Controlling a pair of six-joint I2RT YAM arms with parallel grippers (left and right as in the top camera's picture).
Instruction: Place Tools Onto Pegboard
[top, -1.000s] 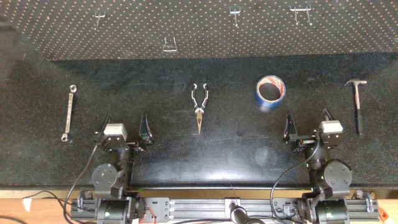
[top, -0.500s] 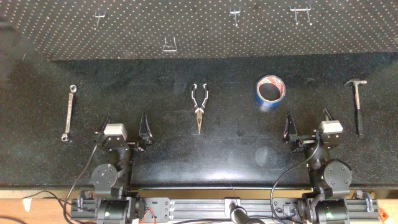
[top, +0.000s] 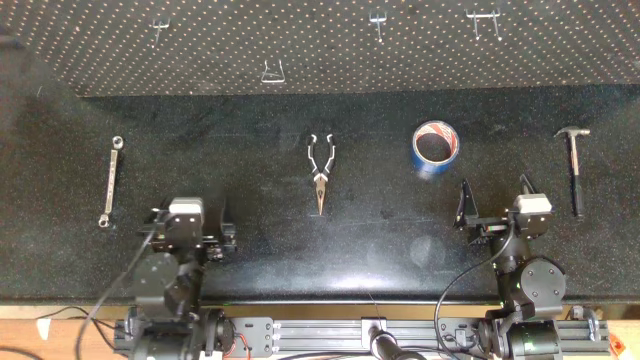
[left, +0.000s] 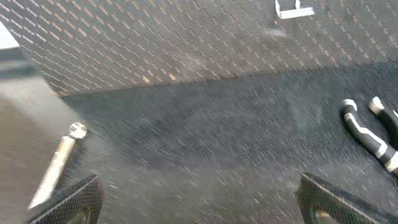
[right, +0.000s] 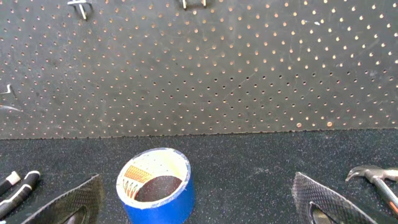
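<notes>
Left gripper is recorded low over the black mat, close to the front edge. Its jaws are spread wide and nothing is held between them. Right gripper is noted in a matching pose on the right side, jaws wide apart and likewise empty.

All four tools are observed lying on the mat:
- A wrench is laid lengthwise just to the left of the left gripper.
- Needle-nose pliers are placed at the middle, between the two arms, with the tip pointed toward the bases.
- A roll of blue tape is rested on one flat face, hole upward, ahead of the right gripper.
- A hammer is laid to the right of that gripper, head at the far end.

Beyond the mat, the pegboard is stood upright. A wire loop hook is fixed low on it. Three further hooks are mounted higher up.
</notes>
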